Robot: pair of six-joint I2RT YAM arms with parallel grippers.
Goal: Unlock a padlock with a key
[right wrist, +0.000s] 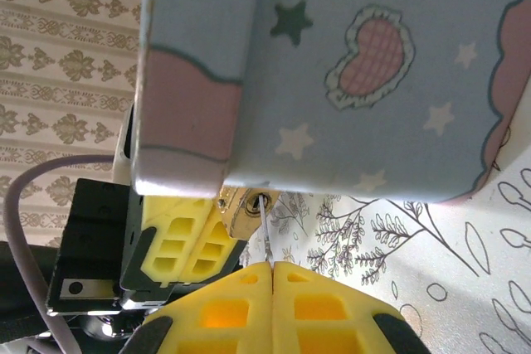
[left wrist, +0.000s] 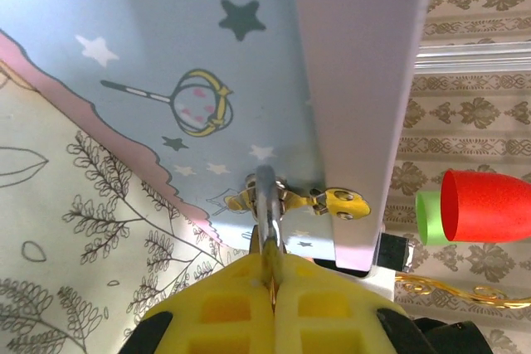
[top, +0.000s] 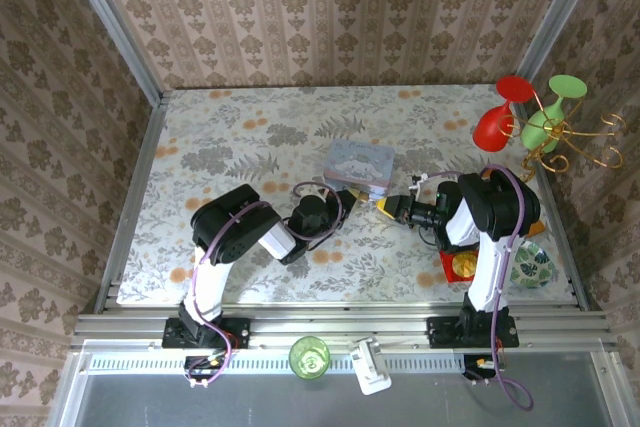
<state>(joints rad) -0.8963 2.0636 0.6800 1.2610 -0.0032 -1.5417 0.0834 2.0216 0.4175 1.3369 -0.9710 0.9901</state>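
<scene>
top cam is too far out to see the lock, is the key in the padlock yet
observer: Yes. On the right wrist camera a thin key runs from the shut right gripper up into the brass padlock.
operator: whats holding the lock
observer: The left gripper is shut on it, with the silvery shackle rising out from between its fingertips.
operator: is it hooked to anything
observer: Yes. The shackle passes through a gold hasp on the edge of the pale blue tin.
</scene>
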